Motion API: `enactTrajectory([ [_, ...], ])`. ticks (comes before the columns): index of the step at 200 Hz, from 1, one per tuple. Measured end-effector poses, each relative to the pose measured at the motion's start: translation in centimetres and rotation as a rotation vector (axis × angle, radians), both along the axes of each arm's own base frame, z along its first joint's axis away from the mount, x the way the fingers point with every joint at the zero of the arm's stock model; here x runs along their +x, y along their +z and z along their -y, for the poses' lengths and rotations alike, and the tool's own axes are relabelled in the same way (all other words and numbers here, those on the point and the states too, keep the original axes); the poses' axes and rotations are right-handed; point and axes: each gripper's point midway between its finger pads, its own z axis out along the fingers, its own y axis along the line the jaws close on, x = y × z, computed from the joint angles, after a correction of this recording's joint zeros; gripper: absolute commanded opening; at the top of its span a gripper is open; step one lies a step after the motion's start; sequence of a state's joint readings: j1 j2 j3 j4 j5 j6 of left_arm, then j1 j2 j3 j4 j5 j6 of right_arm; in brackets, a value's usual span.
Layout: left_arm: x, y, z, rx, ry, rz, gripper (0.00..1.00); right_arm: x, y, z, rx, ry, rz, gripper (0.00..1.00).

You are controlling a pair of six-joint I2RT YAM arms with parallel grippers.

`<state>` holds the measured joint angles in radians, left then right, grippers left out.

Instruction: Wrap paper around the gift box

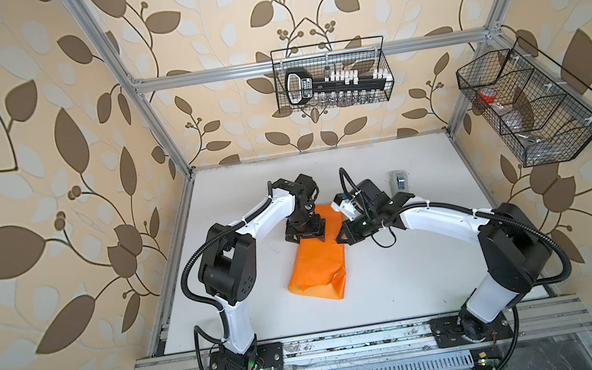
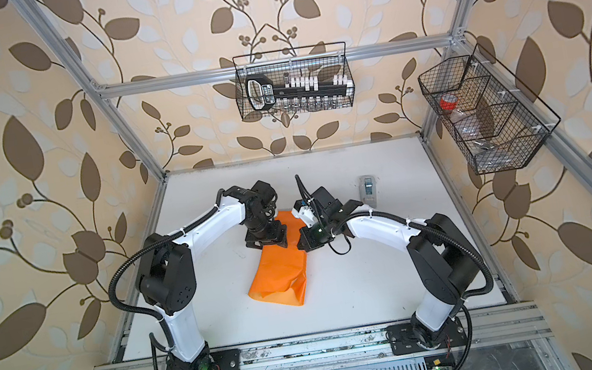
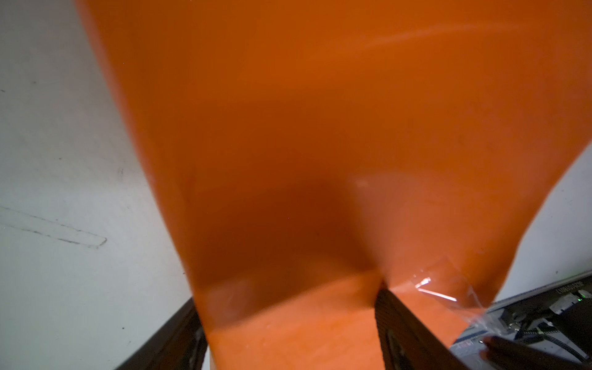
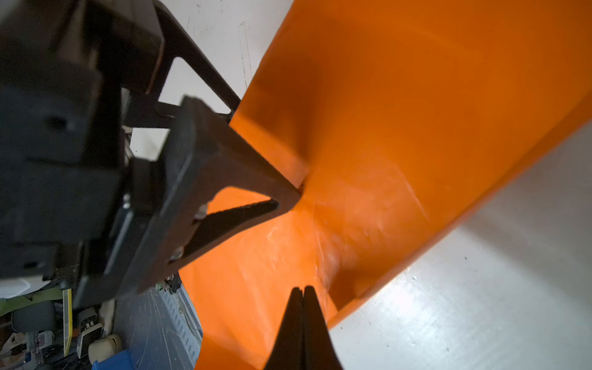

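Both top views: high at the front, pitched down toward the leaf-patterned back wall [image 1: 237, 131]; whole white counter [image 1: 441, 271] in frame, coverage nearly identical. Left wrist view: tight, sighting past the left gripper [image 3: 288, 317] onto the bright orange wrapping-paper sheet [image 3: 320, 128]. Right wrist view: as tight, past the right gripper [image 4: 301, 290], same sheet.

The paper [image 1: 317, 267] is a thin orange sheet, smooth and slightly glossy, creased at its folds. The clear tape [image 3: 448, 285] on it is shiny film. The table [image 1: 401, 278] is matt white, scuffed and scratched. The left gripper [image 1: 307, 238] is matt black, grainy plastic. The arm shells [image 1: 440, 217] are smooth white plastic, the frame [image 1: 307, 60] bare brushed metal, the basket [image 1: 389, 86] black wire mesh.
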<state>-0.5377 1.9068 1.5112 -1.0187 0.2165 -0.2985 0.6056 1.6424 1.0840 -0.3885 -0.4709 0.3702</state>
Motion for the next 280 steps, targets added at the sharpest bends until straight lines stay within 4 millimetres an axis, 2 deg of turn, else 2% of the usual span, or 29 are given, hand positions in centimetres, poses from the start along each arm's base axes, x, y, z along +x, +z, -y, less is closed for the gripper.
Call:
enactTrajectory([
  [65,0.0,0.0,0.0,0.0,0.0,0.0,0.8,-0.8,-1.5,0.8,-0.022,-0.006,-0.032,0.0],
  [251,0.0,0.0,0.0,0.001,0.0,0.0,0.79,-0.2,-2.3,1.1,0.009,-0.017,-0.026,0.0],
  [280,0.0,0.0,0.0,0.001,0.0,0.0,0.79,-0.8,-3.2,1.6,-0.012,-0.023,-0.041,0.0],
])
